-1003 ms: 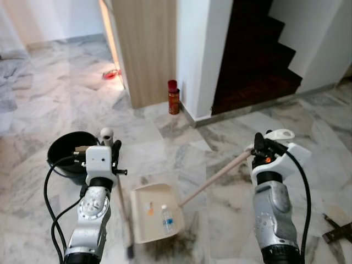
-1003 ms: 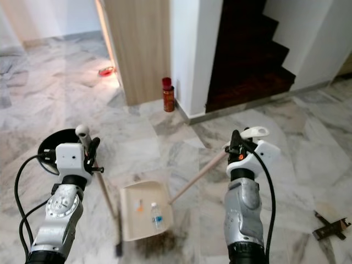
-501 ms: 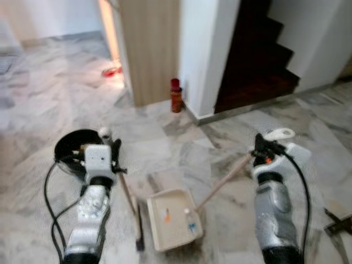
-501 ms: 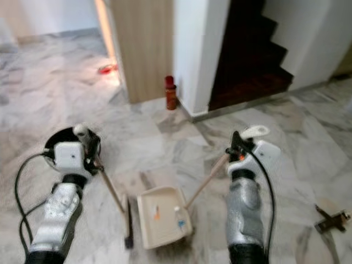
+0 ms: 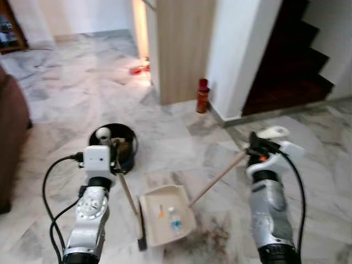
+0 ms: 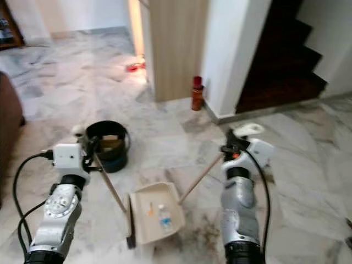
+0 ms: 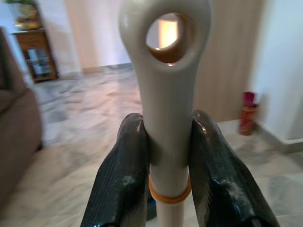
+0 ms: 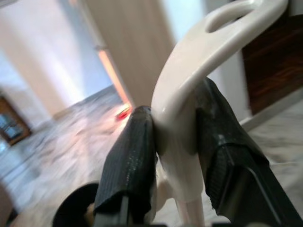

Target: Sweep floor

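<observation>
A cream dustpan (image 5: 175, 225) lies on the marble floor between my arms, with a small plastic bottle (image 5: 174, 219) and an orange scrap (image 5: 160, 210) in it. Its long wooden handle (image 5: 217, 179) slants up to my right gripper (image 5: 258, 147), which is shut on the handle's cream loop grip (image 8: 189, 94). My left gripper (image 5: 113, 149) is shut on the broom's cream handle (image 7: 165, 94). The broom's stick (image 5: 127, 193) slopes down to its dark head (image 5: 141, 231) at the pan's left edge. A black bin (image 5: 114, 143) stands just beyond my left gripper.
A wooden panel (image 5: 179, 49) and a white wall corner (image 5: 242, 55) rise ahead, with a red spray can (image 5: 203, 95) at their foot. Dark stairs (image 5: 294, 66) climb at the right. A brown sofa edge (image 5: 11, 137) is at the left. A red object (image 5: 137, 70) lies farther back.
The camera has swung left, so the sofa and more of the far room have come into view. The broom head now sits closer against the pan's left edge. Both grips are unchanged.
</observation>
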Tool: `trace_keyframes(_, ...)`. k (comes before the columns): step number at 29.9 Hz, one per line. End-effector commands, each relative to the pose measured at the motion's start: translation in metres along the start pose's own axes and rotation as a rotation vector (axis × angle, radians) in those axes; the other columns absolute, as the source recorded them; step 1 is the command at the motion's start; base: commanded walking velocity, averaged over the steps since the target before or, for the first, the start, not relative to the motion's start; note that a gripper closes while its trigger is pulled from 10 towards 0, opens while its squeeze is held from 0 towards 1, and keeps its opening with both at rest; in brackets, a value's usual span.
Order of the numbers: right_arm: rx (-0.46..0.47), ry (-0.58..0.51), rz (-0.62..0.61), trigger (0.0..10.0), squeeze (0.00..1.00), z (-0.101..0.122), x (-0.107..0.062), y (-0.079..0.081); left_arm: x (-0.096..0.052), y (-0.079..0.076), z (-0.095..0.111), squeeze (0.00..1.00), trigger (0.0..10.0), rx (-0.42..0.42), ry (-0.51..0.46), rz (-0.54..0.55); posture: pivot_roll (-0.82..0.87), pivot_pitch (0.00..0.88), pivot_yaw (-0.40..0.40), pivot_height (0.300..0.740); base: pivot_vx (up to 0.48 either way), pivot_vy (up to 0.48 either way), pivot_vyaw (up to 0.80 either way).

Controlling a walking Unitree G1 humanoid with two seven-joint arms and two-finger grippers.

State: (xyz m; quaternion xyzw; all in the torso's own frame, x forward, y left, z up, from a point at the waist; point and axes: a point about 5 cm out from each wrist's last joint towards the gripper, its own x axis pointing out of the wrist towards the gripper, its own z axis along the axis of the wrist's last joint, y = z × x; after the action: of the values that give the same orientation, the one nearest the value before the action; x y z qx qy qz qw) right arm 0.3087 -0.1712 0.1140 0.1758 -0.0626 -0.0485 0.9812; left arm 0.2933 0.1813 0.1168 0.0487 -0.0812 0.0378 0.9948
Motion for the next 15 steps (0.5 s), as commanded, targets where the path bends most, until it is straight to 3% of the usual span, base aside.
trace_keyframes(1,0.042,-0.068,0.008,10.0,0.0,0.0138,0.0029,0.0023,0.0021,0.0006,0.0064,0.0,10.0,0.029,-0.027,-0.004,0.01,0.0,0.018,0.74,0.0,0.255,0.75)
trace_keyframes(3,0.044,-0.067,0.01,10.0,0.0,0.0137,0.0029,0.0025,0.0021,0.0006,0.0063,0.0,10.0,0.031,-0.027,-0.003,0.01,0.0,0.018,0.74,0.0,0.255,0.64)
trace_keyframes(6,0.053,-0.067,0.009,10.0,0.0,0.0138,0.003,0.0028,0.002,0.0007,0.0065,0.0,10.0,0.03,-0.028,-0.002,0.01,0.0,0.018,0.74,0.0,0.252,0.0)
trace_keyframes(15,0.056,-0.07,0.005,10.0,0.0,0.0162,0.0055,0.0031,0.0027,0.0017,0.0078,0.0,10.0,0.04,-0.039,0.002,0.01,0.0,0.014,0.74,0.0,0.0,0.0)
